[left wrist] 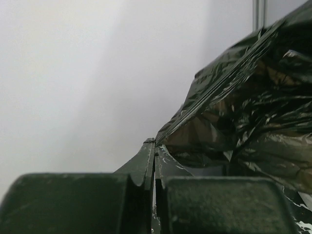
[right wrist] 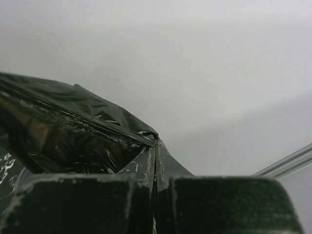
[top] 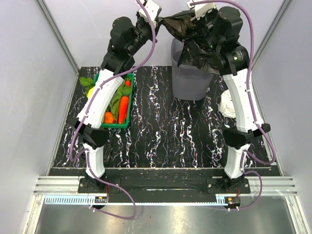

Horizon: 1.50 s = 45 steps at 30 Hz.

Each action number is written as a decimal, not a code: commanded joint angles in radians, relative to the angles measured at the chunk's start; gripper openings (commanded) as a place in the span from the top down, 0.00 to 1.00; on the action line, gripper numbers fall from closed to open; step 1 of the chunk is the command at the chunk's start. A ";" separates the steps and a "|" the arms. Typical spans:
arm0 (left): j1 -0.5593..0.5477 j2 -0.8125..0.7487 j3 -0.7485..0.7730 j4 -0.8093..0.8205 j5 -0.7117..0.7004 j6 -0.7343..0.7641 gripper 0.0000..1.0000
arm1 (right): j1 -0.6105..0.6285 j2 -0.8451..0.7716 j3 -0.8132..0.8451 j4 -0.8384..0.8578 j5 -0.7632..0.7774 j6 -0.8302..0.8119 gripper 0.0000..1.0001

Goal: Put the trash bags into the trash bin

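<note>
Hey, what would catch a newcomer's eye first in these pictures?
A black trash bag hangs stretched between the left gripper and right gripper, both shut on it, above the grey mesh trash bin at the table's far edge. To its left, a green crate holds carrots.

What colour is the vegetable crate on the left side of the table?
Green. The crate shows best in the top external view, partly under the left arm.

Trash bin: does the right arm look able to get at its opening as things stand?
Probably yes. The right gripper, shut on the trash bag, hangs above the trash bin, with only that bag hanging over the bin's mouth between them. The left gripper pinches the same bag.
</note>
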<state>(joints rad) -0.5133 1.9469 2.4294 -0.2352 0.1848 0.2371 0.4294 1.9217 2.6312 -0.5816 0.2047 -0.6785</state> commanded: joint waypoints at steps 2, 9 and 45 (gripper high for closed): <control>0.019 0.041 0.045 0.109 -0.108 0.040 1.00 | -0.015 0.026 0.084 0.140 0.114 -0.065 1.00; 0.022 0.102 0.031 0.214 -0.131 0.087 1.00 | -0.040 0.075 0.038 0.207 0.116 -0.078 1.00; 0.062 -0.005 0.071 -0.196 0.200 -0.024 1.00 | -0.296 0.280 0.096 -0.078 -0.349 0.415 0.97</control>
<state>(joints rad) -0.4763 2.0533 2.4062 -0.4362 0.3733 0.2649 0.1886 2.1960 2.6812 -0.7197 -0.2523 -0.2810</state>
